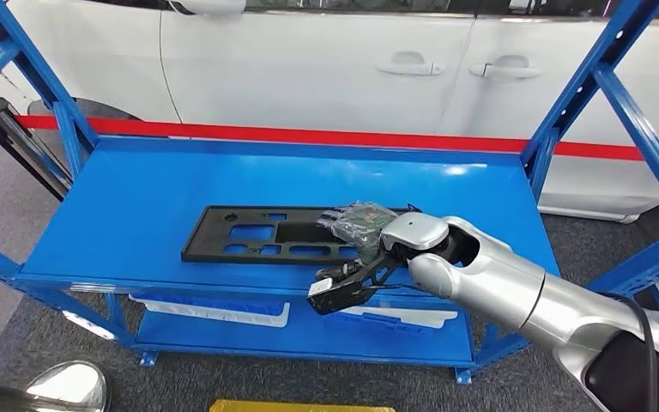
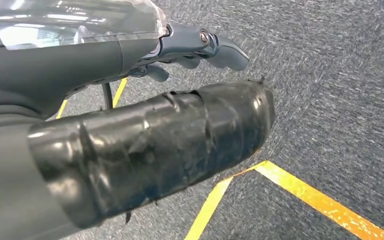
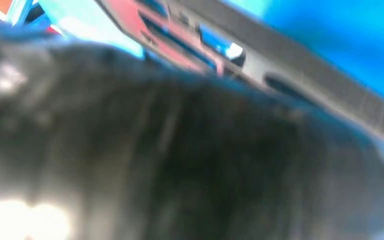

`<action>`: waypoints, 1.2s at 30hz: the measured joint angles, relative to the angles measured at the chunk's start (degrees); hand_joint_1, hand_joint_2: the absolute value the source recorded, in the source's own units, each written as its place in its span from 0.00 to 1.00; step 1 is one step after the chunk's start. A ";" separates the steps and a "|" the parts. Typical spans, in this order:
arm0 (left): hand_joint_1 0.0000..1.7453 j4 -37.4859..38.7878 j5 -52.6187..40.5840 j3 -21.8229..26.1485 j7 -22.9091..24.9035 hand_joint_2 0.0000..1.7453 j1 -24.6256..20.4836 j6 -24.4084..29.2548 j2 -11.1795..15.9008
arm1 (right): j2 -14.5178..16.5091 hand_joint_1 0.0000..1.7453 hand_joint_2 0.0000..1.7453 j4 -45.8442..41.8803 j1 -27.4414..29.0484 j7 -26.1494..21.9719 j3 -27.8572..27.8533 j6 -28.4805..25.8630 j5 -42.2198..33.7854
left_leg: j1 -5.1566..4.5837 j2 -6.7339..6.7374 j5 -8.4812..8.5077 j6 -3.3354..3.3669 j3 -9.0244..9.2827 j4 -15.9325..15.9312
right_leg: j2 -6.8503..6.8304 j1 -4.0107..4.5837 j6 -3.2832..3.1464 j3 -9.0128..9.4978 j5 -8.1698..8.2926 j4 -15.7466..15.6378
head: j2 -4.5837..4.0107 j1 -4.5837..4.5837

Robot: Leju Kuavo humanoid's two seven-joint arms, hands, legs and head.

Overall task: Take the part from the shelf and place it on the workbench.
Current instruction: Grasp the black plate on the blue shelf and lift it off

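Shelf: blue metal rack [image 1: 137,197] with slanted blue braces; its upper deck is a flat blue sheet
Room: grey carpet floor [image 1: 0,318], a red barrier belt strung above it behind the rack, and a white car [image 1: 326,60] with two door handles parked beyond
Lower deck: two white trays [image 1: 214,311] lying side by side
Floor marks: yellow tape lines [image 2: 305,192] on the carpet in the left wrist view
Part: one flat black panel [image 1: 249,240] with rectangular cut-outs, lying on the upper deck near its front edge
Right hand: right hand [image 1: 356,249] at the panel's right end, fingers over its top and thumb at its front edge; whether it clamps the panel I cannot tell
Left hand: left hand [image 2: 180,65] hangs over the carpet, fingers extended, holding nothing
Right wrist view: blurred, dark panel against blue
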 joint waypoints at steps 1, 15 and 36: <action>0.00 -0.01 0.00 0.00 0.00 0.00 0.01 -0.01 -0.02 | -0.04 0.00 0.00 0.02 -0.02 0.00 -0.01 0.01 0.01 | 0.01 0.03 -0.07 0.28 0.16 -0.11 | -0.02 -0.18 0.21 -1.70 -1.55 3.34 | -0.01 0.03; 0.00 -0.03 -0.05 0.00 0.15 0.00 -0.05 -0.32 -0.52 | -0.44 0.00 0.00 0.36 0.29 -0.04 0.25 -0.01 -0.04 | -0.02 0.02 -3.65 -2.14 0.74 2.60 | -0.08 -0.85 -1.33 -0.81 4.02 -3.25 | -0.01 -0.01; 0.00 0.03 0.16 0.00 -0.72 0.00 -0.13 -0.55 -0.38 | -1.06 0.00 0.00 0.38 2.61 -0.59 0.57 0.01 -0.59 | -0.02 0.08 -0.05 0.46 -0.01 -0.06 | -0.05 -0.97 0.93 -7.07 -3.08 11.87 | -0.02 0.05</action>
